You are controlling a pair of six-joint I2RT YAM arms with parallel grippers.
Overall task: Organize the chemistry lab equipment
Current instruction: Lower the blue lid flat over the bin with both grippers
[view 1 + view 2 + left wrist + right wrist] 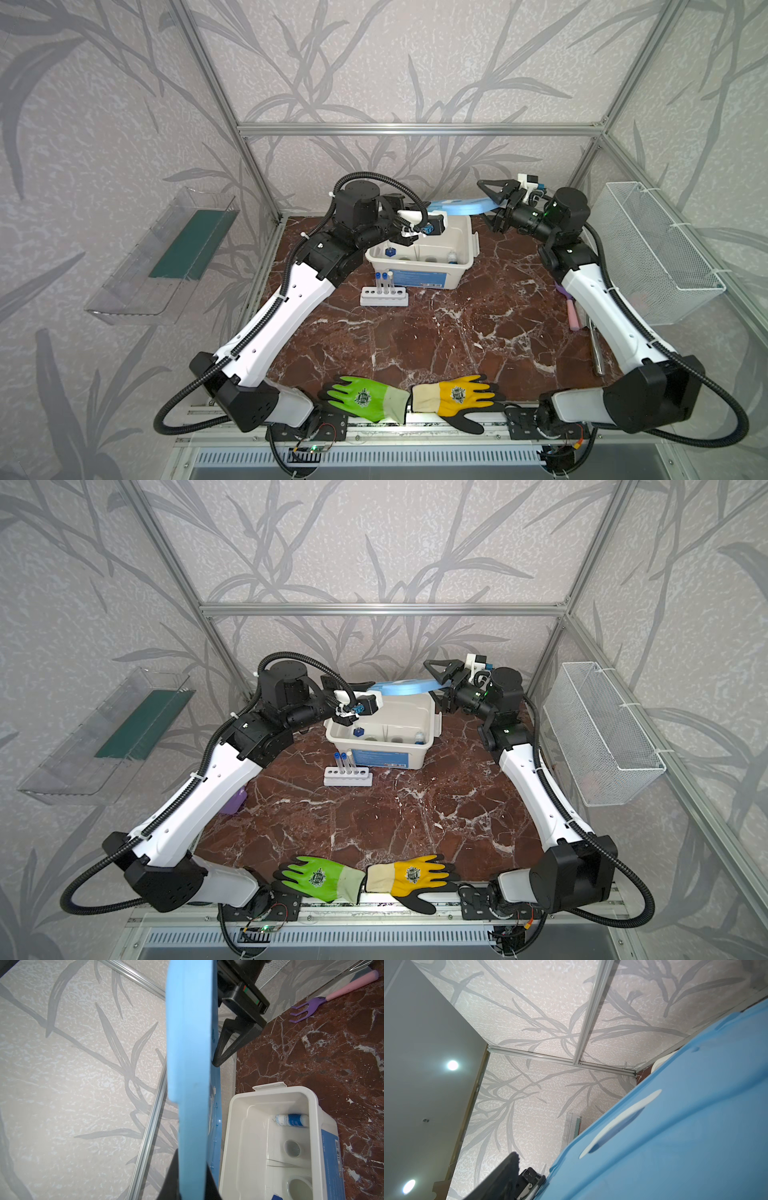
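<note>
Both top views look down from high at the front, over the gloves [361, 397], toward the back wall — nearly one picture, each taking in the whole table [436, 345]. The left wrist camera sits close to the lid [189, 1064], edge-on, and looks down into the bin [270, 1093]. The right wrist camera, close against the lid [675, 1147], tilts up at wall and ceiling — the wrist views share the lid and the patterned wall.

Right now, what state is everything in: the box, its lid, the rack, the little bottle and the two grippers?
white bin: open, lid off.
blue lid: held in the air over the bin's far side.
left gripper: shut on the blue lid.
right gripper: open, at the lid's other end.
white rack: standing upright.
capped tubes: upright in the rack.
small bottle: lying on its side in the bin.
</note>
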